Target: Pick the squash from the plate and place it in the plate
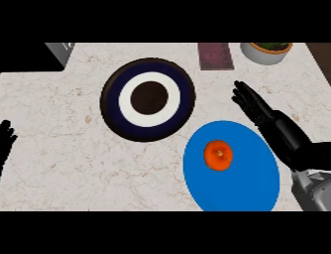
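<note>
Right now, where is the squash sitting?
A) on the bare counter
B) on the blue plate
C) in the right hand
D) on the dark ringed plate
B: the orange squash lies on the blue plate, with the open right hand beside it, not holding it, and the dark ringed plate holding nothing.

Marble counter point(66, 149) pale, veined. Dark red book point(216, 55) lay flat at far edge. White pot point(266, 52) with greenery stood just right of book. Black box point(22, 55) sat at far left corner.
</note>
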Robot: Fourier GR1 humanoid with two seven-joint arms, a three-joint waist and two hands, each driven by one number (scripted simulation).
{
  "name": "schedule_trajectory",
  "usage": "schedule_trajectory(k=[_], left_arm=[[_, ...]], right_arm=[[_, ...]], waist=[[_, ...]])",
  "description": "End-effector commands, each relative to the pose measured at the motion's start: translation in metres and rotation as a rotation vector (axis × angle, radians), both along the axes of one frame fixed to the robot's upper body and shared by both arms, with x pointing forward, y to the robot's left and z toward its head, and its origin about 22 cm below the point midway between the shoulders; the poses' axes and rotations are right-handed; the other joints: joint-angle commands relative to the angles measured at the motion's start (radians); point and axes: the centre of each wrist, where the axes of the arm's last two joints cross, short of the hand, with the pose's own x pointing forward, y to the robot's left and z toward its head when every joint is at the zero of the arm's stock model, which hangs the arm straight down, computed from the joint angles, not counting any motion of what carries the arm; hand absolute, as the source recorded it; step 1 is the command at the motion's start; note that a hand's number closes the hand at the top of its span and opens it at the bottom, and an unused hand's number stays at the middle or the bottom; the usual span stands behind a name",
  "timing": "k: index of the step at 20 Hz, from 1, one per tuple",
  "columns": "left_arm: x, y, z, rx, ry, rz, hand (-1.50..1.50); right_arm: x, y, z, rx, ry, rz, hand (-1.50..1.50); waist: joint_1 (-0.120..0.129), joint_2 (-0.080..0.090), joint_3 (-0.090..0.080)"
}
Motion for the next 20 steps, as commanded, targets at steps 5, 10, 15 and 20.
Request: schedule_trajectory(k=[5,10,15,20], left_arm=[[0.044,-0.049,0.018,-0.049,-0.121,-0.168,0.0],[0.025,-0.061,-0.005,-0.112,-0.069,-0.2,0.0],[0.024,-0.069,-0.01,-0.144,-0.08,-0.221,0.0],[0.042,-0.068,-0.008,-0.115,-0.072,-0.203,0.0]], right_arm=[[0.02,0.097,-0.01,0.081,0.162,-0.253,1.5],[0.011,0.075,-0.039,-0.107,-0.091,-0.67,-1.5],[-0.04,0.141,-0.084,-0.136,-0.241,-0.717,-1.5],[-0.069,0.143,-0.098,-0.257,-0.275,-0.826,-1.5]], waist=[[0.016,0.034,-0.015],[-0.014,0.024,-0.015],[0.005,0.025,-0.013],[-0.011,0.023,-0.014]])
